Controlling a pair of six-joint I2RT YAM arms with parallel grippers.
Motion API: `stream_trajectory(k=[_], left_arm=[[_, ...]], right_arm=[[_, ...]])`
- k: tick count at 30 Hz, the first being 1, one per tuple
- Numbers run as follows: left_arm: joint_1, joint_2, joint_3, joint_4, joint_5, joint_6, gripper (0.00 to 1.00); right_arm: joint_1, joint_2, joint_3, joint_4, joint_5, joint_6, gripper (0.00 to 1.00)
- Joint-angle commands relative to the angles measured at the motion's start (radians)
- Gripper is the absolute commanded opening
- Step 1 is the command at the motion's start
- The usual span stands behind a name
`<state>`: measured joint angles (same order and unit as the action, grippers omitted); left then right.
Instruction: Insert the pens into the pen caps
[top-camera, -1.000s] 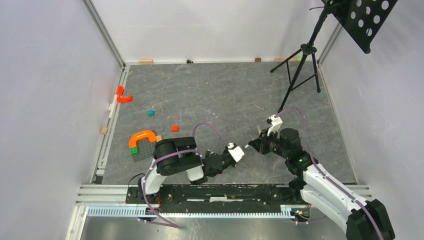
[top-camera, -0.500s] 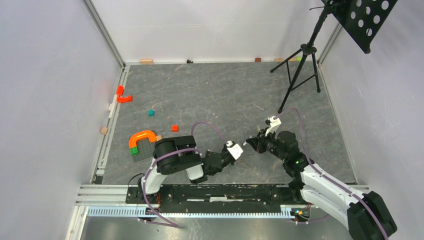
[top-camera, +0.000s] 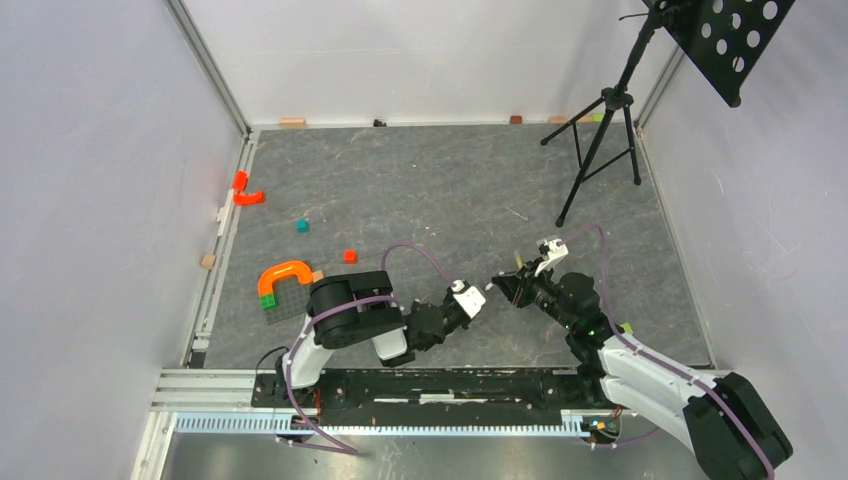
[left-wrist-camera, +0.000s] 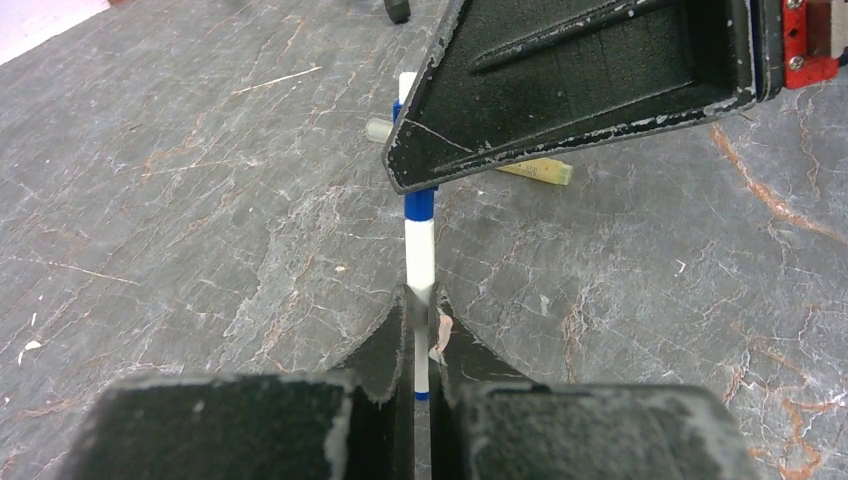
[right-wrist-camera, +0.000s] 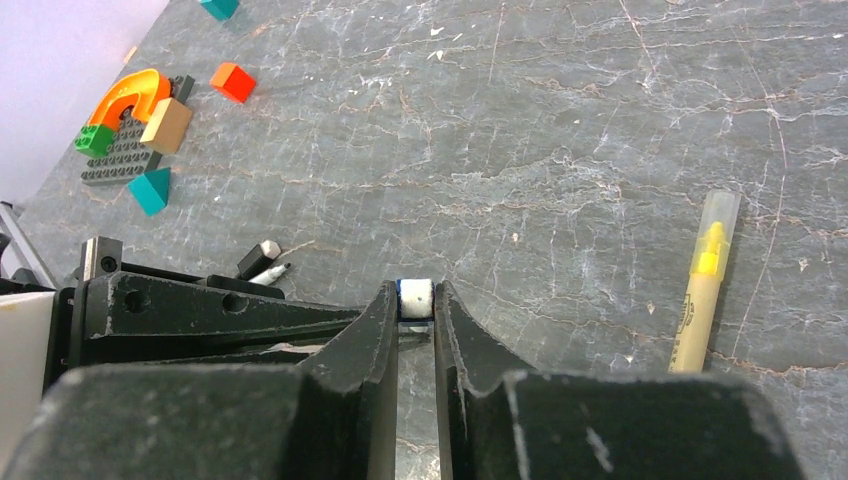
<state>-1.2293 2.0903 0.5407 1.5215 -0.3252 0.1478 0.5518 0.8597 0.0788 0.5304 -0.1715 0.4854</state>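
My left gripper (left-wrist-camera: 421, 300) is shut on a white-barrelled pen (left-wrist-camera: 420, 250) that points straight ahead, held just above the table. Its front end sits in a bright blue pen cap (left-wrist-camera: 419, 205). My right gripper (right-wrist-camera: 414, 290) is shut on that cap (right-wrist-camera: 416, 299), whose white end shows between the fingers. In the top view the left gripper (top-camera: 478, 298) and the right gripper (top-camera: 501, 288) meet tip to tip at the table's near middle. The right finger (left-wrist-camera: 560, 90) hides the cap's middle in the left wrist view.
A yellow-olive pen (right-wrist-camera: 703, 285) with a clear cap lies just behind the right gripper's fingers. A second white pen (right-wrist-camera: 268, 272) and a black cap (right-wrist-camera: 258, 257) lie by the left fingers (right-wrist-camera: 220, 310). Toy blocks (right-wrist-camera: 130, 110) and a red cube (right-wrist-camera: 232, 81) are far left. A tripod (top-camera: 600, 130) stands at the back right.
The right gripper has barely moved. The left gripper has barely moved.
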Motion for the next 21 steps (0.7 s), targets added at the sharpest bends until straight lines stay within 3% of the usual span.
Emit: stream_trajectory(k=[1,13,21], left_arm=[[0.012,0.027,0.054,0.034,0.038,-0.055,0.02],[0.015,0.036,0.085,0.035,0.021,-0.067,0.02],[0.014,0.034,0.077,0.035,0.030,-0.047,0.02]], right_arm=[[0.058,0.060,-0.135,-0.203,-0.219,0.073,0.00],[0.131,0.188,-0.134,-0.179,-0.085,0.206,0.00],[0.151,0.099,-0.086,-0.300,0.004,0.200,0.00]])
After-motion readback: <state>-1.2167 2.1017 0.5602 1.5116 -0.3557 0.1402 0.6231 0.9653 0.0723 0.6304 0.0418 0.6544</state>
